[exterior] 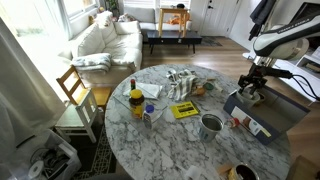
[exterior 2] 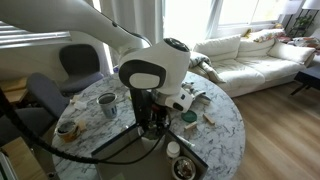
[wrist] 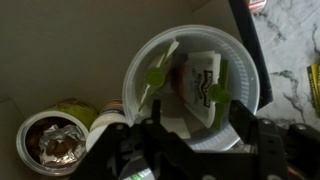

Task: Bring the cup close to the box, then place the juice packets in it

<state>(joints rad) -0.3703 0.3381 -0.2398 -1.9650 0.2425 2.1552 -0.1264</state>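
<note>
White, grey-veined marble-patterned table (exterior: 170, 142); silver-grey cup (exterior: 211, 124); labelled grey box (exterior: 282, 112).

In the wrist view the gripper (wrist: 200, 128) is a dark blur along the lower edge, its base out of frame, and the print on the packets (wrist: 200, 80) inside the white tub (wrist: 140, 60) is too blurred to read. In an exterior view the arm's bulky wrist (exterior 2: 150, 78) hides the jaws partly. A dark-filled bowl (exterior: 243, 173) is clipped by the lower edge in an exterior view

Yellow-topped bottle (exterior: 136, 101) stands on marble table (exterior: 172, 142), seemingly upright.
</note>
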